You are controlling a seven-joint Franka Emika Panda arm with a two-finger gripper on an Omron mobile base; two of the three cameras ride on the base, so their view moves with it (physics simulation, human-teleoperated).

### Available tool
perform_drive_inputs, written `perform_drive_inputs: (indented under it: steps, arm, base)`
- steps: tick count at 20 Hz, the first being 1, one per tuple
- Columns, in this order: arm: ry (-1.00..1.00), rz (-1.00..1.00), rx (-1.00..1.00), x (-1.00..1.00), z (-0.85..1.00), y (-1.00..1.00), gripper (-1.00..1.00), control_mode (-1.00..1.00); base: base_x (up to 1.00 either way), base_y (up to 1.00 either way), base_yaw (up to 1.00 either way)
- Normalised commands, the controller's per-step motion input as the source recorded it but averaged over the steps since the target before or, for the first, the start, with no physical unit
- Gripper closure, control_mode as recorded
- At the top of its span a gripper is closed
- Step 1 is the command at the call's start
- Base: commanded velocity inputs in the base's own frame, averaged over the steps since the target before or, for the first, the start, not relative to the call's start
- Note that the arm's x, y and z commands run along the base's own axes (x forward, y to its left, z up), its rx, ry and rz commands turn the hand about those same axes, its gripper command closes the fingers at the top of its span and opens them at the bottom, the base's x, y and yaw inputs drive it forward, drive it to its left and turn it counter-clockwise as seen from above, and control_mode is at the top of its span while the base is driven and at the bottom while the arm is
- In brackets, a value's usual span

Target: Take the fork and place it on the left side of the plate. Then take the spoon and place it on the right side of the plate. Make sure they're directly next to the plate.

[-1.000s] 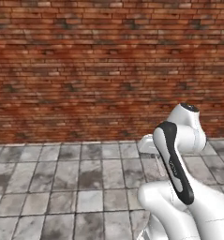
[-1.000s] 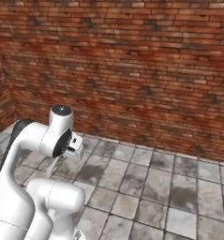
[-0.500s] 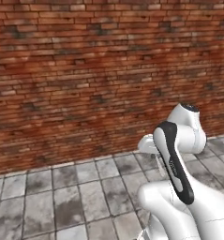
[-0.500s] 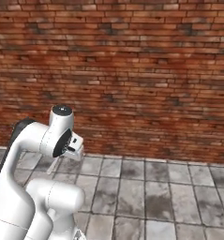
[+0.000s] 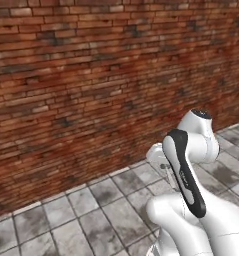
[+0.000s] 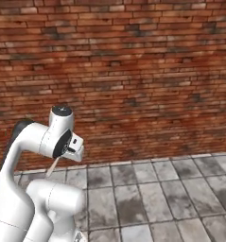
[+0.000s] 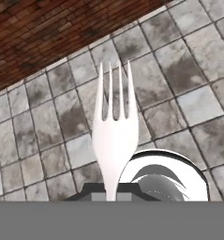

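The gripper was clamped on the fork, carrying it over tiled floor; next, finding the plate's left side.

Arm folded up tight over its base, elbow bent high, wrist turned down toward the floor. Gripper closed, clamped on the fork, which sticks straight out past the tips, tines away from the hand. In the right base view the hand sits beside the upper joint.
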Motion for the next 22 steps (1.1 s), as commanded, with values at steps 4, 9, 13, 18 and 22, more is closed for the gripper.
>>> perform_drive_inputs:
  steps: [4, 9, 13, 18, 22]
  arm:
    - [0.00, 0.00, 0.00, 0.00, 0.00, 0.00, 1.00, 1.00]
    - [0.00, 0.00, 0.00, 0.00, 0.00, 0.00, 1.00, 1.00]
    - [0.00, 0.00, 0.00, 0.00, 0.00, 0.00, 1.00, 1.00]
    - [0.00, 0.00, 0.00, 0.00, 0.00, 0.00, 1.00, 1.00]
    - [0.00, 0.00, 0.00, 0.00, 0.00, 0.00, 1.00, 1.00]
  base:
    - [0.55, -0.29, -0.48]
    - [0.61, -0.22, -0.47]
    - [0.64, -0.16, -0.45]
    - [0.66, -0.11, -0.43]
    - [0.69, -0.11, -0.42]
